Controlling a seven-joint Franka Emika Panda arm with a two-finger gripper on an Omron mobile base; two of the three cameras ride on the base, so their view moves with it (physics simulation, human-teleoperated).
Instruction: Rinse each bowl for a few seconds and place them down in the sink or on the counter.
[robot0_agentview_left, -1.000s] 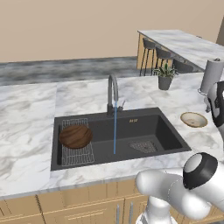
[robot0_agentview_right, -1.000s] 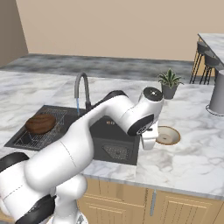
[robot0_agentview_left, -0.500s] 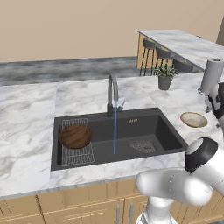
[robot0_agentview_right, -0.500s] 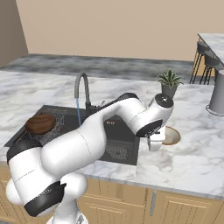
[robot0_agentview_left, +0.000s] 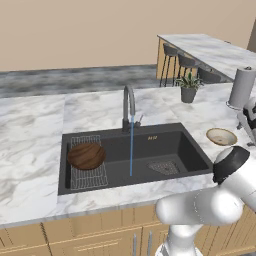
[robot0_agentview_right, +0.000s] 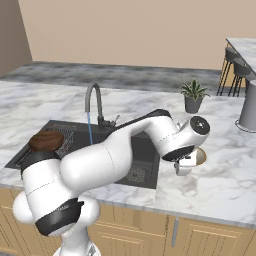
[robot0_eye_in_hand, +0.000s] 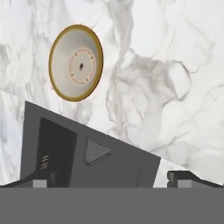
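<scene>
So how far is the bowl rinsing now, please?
Looks done: the brown bowl sits on the rack in the sink, though I cannot tell if it was rinsed. In hand: the open, empty gripper hangs near the tan bowl on the counter. Left: rinse that bowl under the running tap.

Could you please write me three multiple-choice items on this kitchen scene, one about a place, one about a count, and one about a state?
1. Where does the dark brown bowl lie?
A. on the wire rack in the sink
B. on the counter beside the plant pot
C. on the bar top

2. How many bowls are there?
A. one
B. two
C. four

3. What is the tap doing?
A. it is off
B. it is running
C. it is folded flat

Answers:
1. A, the bowl sits on the rack at the basin's left end.
2. B, the brown one and the tan bowl on the counter.
3. B, a blue stream falls into the basin.
</scene>
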